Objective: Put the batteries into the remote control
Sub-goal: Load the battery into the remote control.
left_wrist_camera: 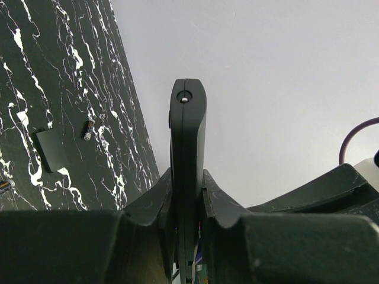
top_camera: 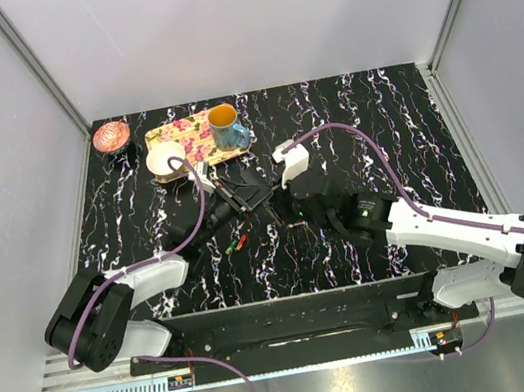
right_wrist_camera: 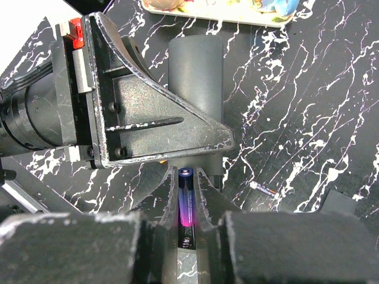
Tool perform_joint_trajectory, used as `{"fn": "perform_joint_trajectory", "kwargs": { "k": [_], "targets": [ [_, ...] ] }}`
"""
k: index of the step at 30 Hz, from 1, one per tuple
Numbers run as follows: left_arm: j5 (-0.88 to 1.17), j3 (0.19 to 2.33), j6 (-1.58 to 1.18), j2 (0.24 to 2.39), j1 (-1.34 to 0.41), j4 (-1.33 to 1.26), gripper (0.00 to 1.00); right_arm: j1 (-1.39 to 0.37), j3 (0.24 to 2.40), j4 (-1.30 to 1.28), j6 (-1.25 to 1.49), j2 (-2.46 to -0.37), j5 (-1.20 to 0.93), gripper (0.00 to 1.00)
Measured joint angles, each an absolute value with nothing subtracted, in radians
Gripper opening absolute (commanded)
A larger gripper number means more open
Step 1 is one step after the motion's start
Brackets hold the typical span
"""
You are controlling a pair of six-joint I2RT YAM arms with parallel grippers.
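Worktop (top_camera: 330,123) of black stone veined in white carried everything, with both arms reaching in toward its middle. A floral yellow tray (top_camera: 184,128) sat at the far left. A blue mug (top_camera: 226,126) with an orange inside stood on the tray, and a white cup (top_camera: 166,158) stood at its near corner. A pink bowl (top_camera: 111,136) rested just off the tray's left end.

The left fingers (left_wrist_camera: 148,207) were clamped tight on the remote control (left_wrist_camera: 188,136), which they held off the worktop. The left wrist camera saw it edge-on as a thin black slab. The right fingers (right_wrist_camera: 210,201) were drawn in narrow around a blue-purple battery (right_wrist_camera: 186,204). They gripped it along its length, just beside the lower end of the remote control and the left fingers.

Near the arms, red-and-green loose batteries (top_camera: 236,245) lay on the worktop. A small flat dark rectangle (left_wrist_camera: 52,151) lay near one of them.
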State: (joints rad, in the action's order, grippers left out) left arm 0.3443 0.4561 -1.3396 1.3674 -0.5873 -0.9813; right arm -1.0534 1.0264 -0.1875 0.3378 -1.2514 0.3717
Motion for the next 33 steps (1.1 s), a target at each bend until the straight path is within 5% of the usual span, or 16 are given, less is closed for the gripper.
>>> {"fn": "perform_joint_trajectory", "kwargs": {
  "k": [15, 22, 33],
  "targets": [
    [0.348, 0.458, -1.306, 1.356, -0.592, -0.979, 0.00, -1.054, 1.135, -0.392, 0.406, -1.299, 0.331, 0.00],
    [0.348, 0.458, -1.306, 1.356, -0.592, -0.981, 0.00, -1.054, 1.143, -0.403, 0.425, -1.303, 0.330, 0.32],
    [0.323, 0.458, -1.303, 1.354, -0.588, -0.995, 0.00, -1.067, 1.177, -0.478, 0.450, -1.322, 0.332, 0.46]
  ]
}}
